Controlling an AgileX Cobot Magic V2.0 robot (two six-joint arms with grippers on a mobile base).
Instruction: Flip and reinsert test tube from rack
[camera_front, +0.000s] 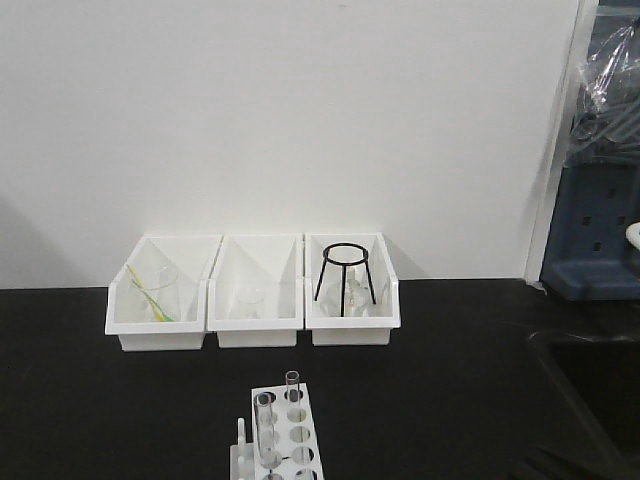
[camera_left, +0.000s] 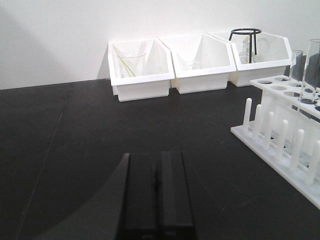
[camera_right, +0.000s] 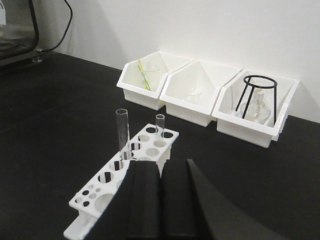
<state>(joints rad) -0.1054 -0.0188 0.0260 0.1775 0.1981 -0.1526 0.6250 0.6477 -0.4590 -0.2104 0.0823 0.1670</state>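
Note:
The white rack (camera_front: 285, 440) stands on the black table near the front edge, with two clear test tubes upright in it. The taller-standing tube (camera_front: 266, 425) is nearer; the other tube (camera_front: 292, 386) is at the far end. In the left wrist view the rack (camera_left: 280, 135) and tubes (camera_left: 310, 65) are to the right of my left gripper (camera_left: 157, 156), which is shut, empty and apart from them. In the right wrist view my right gripper (camera_right: 161, 164) is shut and empty, just right of the rack (camera_right: 107, 182) and in front of the tall tube (camera_right: 122, 132).
Three white open-front bins (camera_front: 255, 325) stand against the wall: the left holds a beaker with a yellow-green stick (camera_front: 152, 292), the middle a small beaker (camera_front: 250, 300), the right a black ring tripod (camera_front: 345, 270). A dark basin edge (camera_front: 575, 385) lies at the right.

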